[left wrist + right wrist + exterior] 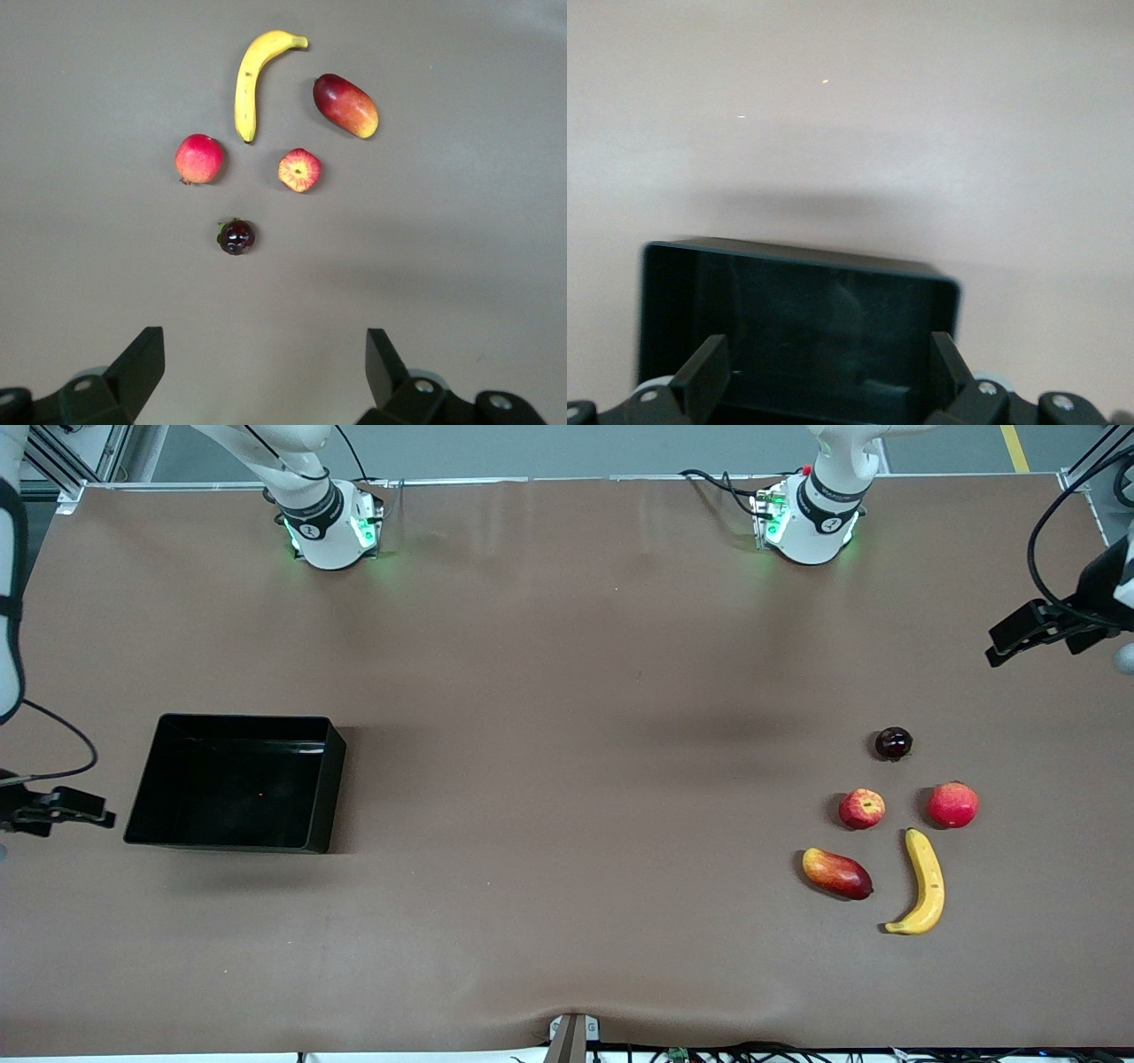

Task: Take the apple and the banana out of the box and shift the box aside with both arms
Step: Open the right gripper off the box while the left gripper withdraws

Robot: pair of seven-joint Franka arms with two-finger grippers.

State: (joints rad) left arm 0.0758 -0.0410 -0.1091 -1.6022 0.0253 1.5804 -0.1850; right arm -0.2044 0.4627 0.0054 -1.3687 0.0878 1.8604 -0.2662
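Note:
The black box (330, 779) sits toward the right arm's end of the table; the right wrist view shows its rim (797, 255). The yellow banana (921, 881) and the flecked red apple (861, 808) lie toward the left arm's end, and both show in the left wrist view, the banana (251, 80) and the apple (299, 170). My left gripper (1019, 638) is open and empty in the air, off to the side of the fruits; its fingers (142, 363) frame bare table. My right gripper (84, 812) is open and empty beside the box; its fingers (704, 372) frame the box wall.
A red-yellow mango (836, 872) lies beside the banana. A plain red round fruit (952, 804) lies beside the apple. A small dark fruit (893, 743) lies farther from the front camera than both. The brown table (567, 735) spans the middle.

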